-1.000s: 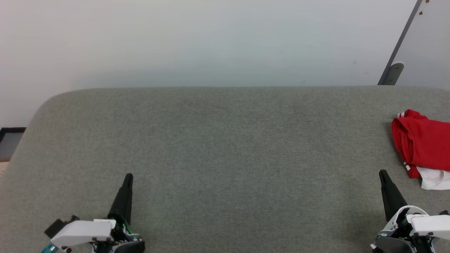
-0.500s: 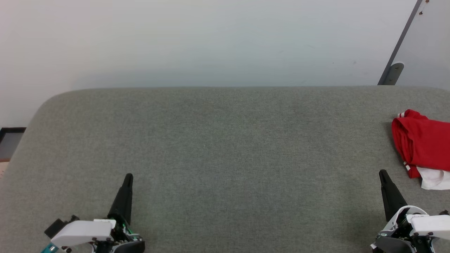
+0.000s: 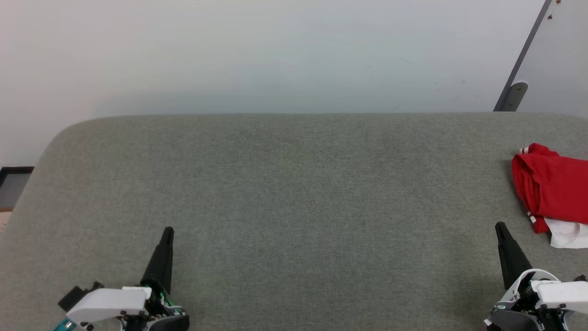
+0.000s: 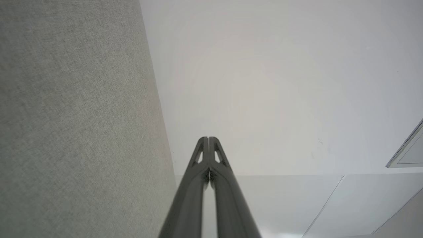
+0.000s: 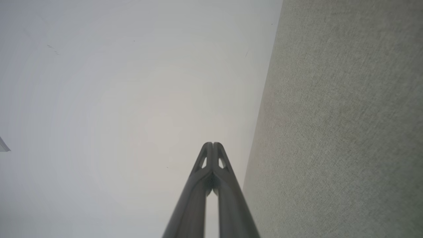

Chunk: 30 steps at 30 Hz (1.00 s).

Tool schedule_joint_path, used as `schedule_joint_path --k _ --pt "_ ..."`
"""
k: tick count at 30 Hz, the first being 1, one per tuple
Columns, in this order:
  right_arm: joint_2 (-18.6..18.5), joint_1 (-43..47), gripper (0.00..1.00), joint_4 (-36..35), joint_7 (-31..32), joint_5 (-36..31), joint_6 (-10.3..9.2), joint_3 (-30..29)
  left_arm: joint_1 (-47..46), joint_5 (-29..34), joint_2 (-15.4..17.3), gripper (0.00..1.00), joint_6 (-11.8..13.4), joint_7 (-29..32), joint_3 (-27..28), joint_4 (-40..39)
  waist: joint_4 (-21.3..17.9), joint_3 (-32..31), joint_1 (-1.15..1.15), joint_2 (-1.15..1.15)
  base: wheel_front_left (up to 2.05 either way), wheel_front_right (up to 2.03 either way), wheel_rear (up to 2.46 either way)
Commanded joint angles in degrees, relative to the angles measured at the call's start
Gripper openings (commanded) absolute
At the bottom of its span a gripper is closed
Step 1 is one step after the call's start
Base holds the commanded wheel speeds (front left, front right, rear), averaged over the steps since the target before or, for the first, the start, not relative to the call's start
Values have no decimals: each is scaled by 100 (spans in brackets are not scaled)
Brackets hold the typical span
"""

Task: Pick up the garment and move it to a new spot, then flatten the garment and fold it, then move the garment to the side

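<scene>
Shirt (image 3: 553, 191) lies roughly folded at the table's (image 3: 294, 193) right edge, partly out of frame. Left gripper (image 3: 167, 231) and right gripper (image 3: 500, 226) clenched, empty, at table's near edge. Probably the move-aside step is done: both arms rest still

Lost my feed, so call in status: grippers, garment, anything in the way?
Left gripper, right gripper: jaws shut, empty, near side of grey surface. Garment bunched at far right, untouched, partly out of frame. Nothing seen between it and right gripper.
</scene>
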Motion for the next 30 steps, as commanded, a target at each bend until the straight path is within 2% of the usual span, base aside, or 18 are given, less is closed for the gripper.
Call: schedule_joint_path --k 1,30 --pt "20 -13 0 -17 11 19 -6 -1 -48 -16 1 0 -31 10 11 -8 0 0 0 0 0 0 0" --pt "20 -13 0 -17 10 19 -6 0 -48 -17 1 0 -31 9 10 -9 0 0 0 0 0 0 0"
